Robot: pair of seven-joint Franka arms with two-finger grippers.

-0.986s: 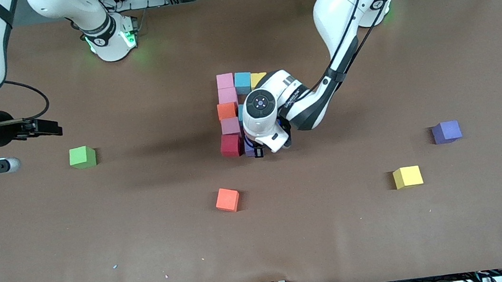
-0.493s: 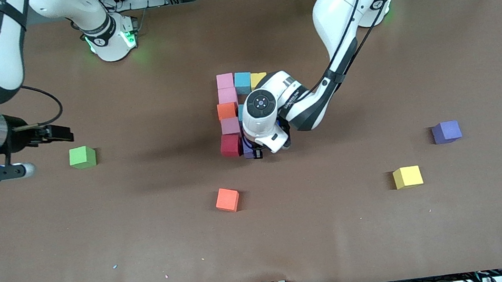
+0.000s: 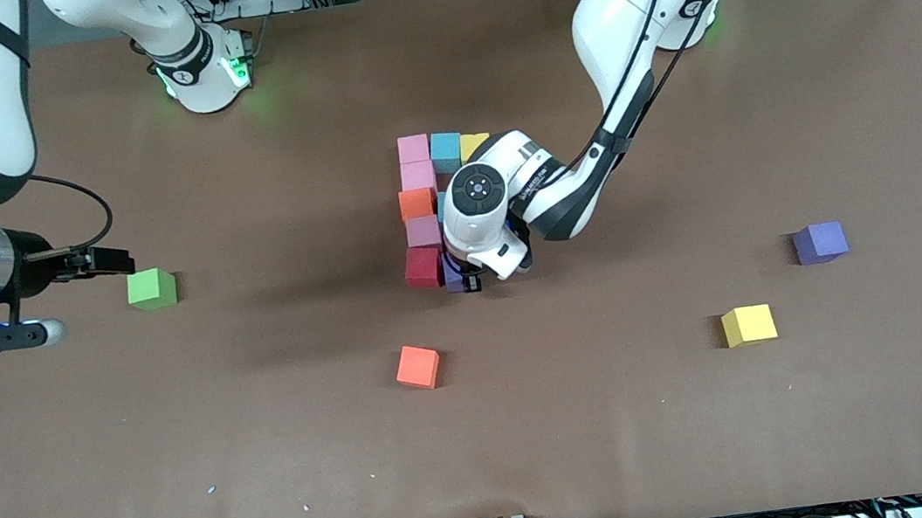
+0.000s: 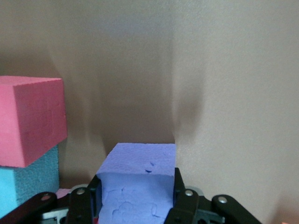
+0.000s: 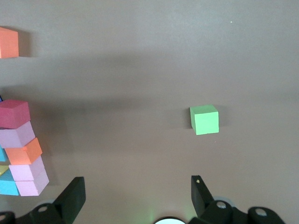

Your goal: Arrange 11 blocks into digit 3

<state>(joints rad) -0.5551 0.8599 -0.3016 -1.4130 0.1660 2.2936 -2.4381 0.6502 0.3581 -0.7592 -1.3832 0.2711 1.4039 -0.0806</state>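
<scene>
Front view, cluster: at mid-table you see a column of matte foam cubes running toward the camera: pink (image 3: 413,149), pink (image 3: 418,175), orange (image 3: 416,204), pink (image 3: 423,232), crimson (image 3: 423,267). A light blue foam cube (image 3: 445,152) and a yellow foam cube (image 3: 472,145) sit beside the top pink one, toward the left arm's end.
Front view, left gripper (image 3: 464,280): it is down beside the crimson cube, with a purple foam cube (image 3: 451,274) showing at its tip.
Front view, loose cubes: you have an orange-red foam cube (image 3: 418,366), a second yellow cube (image 3: 748,325) and a second purple cube (image 3: 820,242) lying well apart, nearer the camera.
Front view, right gripper (image 3: 114,260): it hangs just beside the lone green foam cube (image 3: 151,289).
Left wrist view: the fingers (image 4: 186,198) are clamped on the purple cube (image 4: 138,179); crimson (image 4: 31,119) and light blue (image 4: 25,186) cubes stand alongside.
Right wrist view: your fingers (image 5: 202,192) stand wide apart, holding nothing, with the green cube (image 5: 204,119) on the brown table (image 5: 140,70).
</scene>
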